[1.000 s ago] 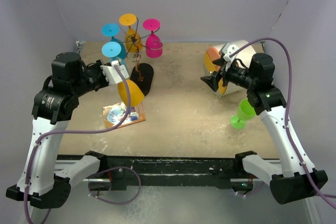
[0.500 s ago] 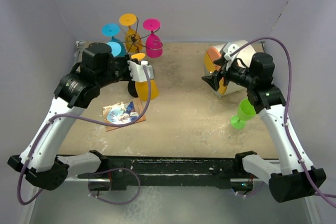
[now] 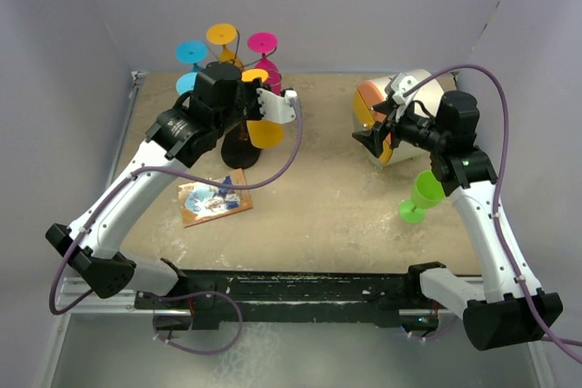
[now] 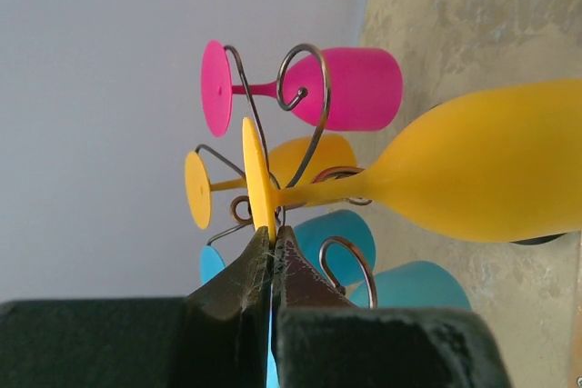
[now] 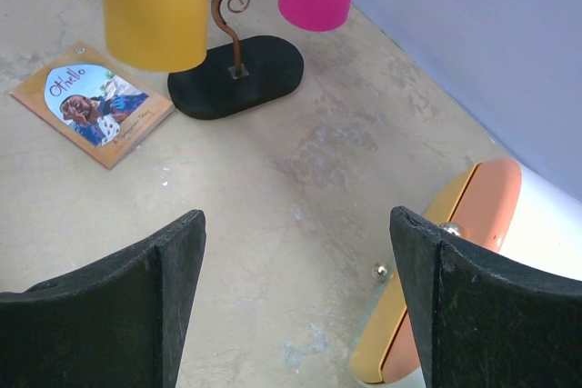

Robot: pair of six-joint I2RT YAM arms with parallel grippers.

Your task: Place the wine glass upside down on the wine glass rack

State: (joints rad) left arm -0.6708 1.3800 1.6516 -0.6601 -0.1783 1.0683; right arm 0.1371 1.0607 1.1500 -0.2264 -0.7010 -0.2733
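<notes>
Left gripper (image 4: 273,241): fingers pressed together on the edge of the flat foot of the yellow wine glass (image 4: 491,170), nothing else between them. Glass held upside down, foot up and mouth down, close against the wine glass rack (image 5: 238,75). Stem level with the curled wire arms and crossing one curl; bowl hanging beside the brown upright, above the black oval base and clear of it. Cannot tell whether seated in a curl.

Hung on the rack, mouths down: a pink glass (image 4: 359,88), a second yellow glass (image 4: 314,156), two blue glasses (image 4: 350,235). Just beside the rack base, flat on the table (image 5: 300,161): an Othello book (image 5: 95,102).

Right gripper (image 5: 296,224), well to the right of the rack: fingers spread wide, holding nothing, beside an orange and white container (image 5: 473,252). Green glass (image 3: 420,195) also well right of the rack, by the right arm.
</notes>
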